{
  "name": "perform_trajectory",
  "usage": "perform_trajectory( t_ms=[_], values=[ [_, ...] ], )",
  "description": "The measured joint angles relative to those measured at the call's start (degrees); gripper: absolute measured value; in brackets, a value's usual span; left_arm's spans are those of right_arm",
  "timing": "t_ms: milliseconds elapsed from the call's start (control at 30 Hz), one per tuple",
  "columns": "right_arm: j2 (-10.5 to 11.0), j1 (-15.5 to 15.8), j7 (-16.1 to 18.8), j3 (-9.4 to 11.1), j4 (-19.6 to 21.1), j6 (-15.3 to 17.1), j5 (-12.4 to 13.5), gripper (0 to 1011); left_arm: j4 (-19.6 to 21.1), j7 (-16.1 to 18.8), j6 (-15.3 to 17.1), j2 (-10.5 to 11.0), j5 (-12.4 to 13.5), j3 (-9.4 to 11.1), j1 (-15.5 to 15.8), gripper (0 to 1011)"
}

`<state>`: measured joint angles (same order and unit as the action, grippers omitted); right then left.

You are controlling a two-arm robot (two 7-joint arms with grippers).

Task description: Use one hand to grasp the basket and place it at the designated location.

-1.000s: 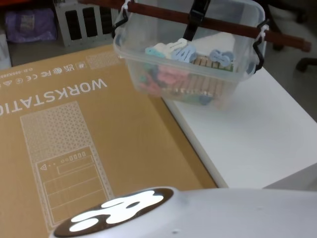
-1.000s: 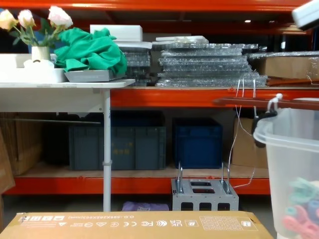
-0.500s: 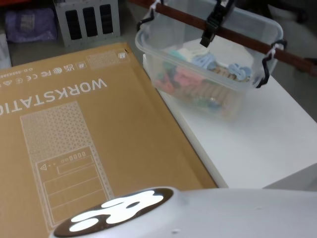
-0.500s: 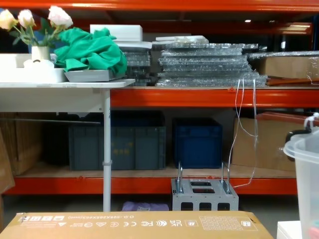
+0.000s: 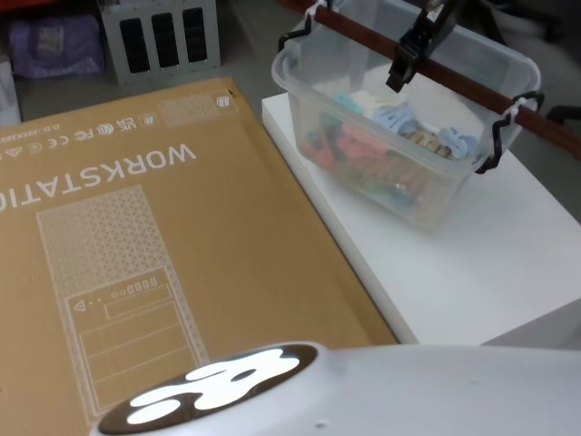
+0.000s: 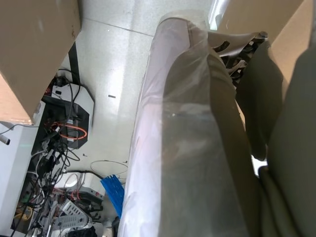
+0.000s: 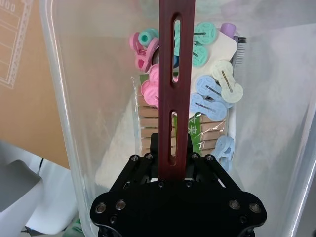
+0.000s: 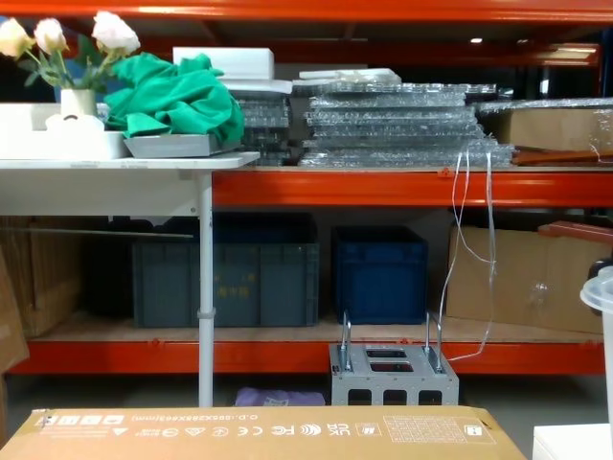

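Note:
The basket [image 5: 454, 173] is a clear plastic tub holding several pastel clips and wooden pegs [image 5: 381, 136]. It is over the far part of the white table [image 5: 472, 282]; I cannot tell whether it rests on it. My right gripper [image 5: 406, 65] is shut on the middle of its reddish-brown wooden handle [image 5: 472, 91]. In the right wrist view the slotted handle [image 7: 177, 59] runs out from between the fingers of the right gripper [image 7: 173, 168], above the clips. The basket's rim [image 8: 603, 287] shows at the chest view's right edge. The left wrist view looks down along my plastic-wrapped body [image 6: 197, 148] to the floor.
A large cardboard box [image 5: 136, 227] printed WORKSTATION lies left of the white table, touching its edge. A grey perforated metal box [image 5: 159, 36] and a purple bag [image 5: 54, 45] stand on the floor behind. Orange shelving with blue crates [image 8: 378, 273] fills the background.
The basket, held by my right gripper, has moved right and down, off the cardboard box's edge and over the white table. In the chest view it has slid almost out at the right.

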<state>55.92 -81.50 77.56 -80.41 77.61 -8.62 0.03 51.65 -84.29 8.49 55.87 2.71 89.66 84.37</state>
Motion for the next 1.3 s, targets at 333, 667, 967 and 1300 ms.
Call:
perform_trajectory(
  t_ms=[333,667,967,1300],
  values=[
    [2.69,1.37,-1.29,1.04,2.40,5.91,-1.66,227,0.00,0.00,0.00,0.00,0.00,0.00,0.00,0],
    [6.54,3.56,-3.93,1.92,6.99,14.67,-3.35,226,-0.01,0.00,0.00,0.00,0.00,0.00,0.00,0],
    [7.47,5.71,-5.60,2.47,9.84,20.82,-4.32,226,0.00,0.00,0.00,0.00,0.00,0.00,0.00,0],
    [7.82,7.98,-7.35,3.30,11.66,25.26,-5.11,226,0.00,0.00,0.00,0.00,0.00,0.00,0.00,0]
  ],
)
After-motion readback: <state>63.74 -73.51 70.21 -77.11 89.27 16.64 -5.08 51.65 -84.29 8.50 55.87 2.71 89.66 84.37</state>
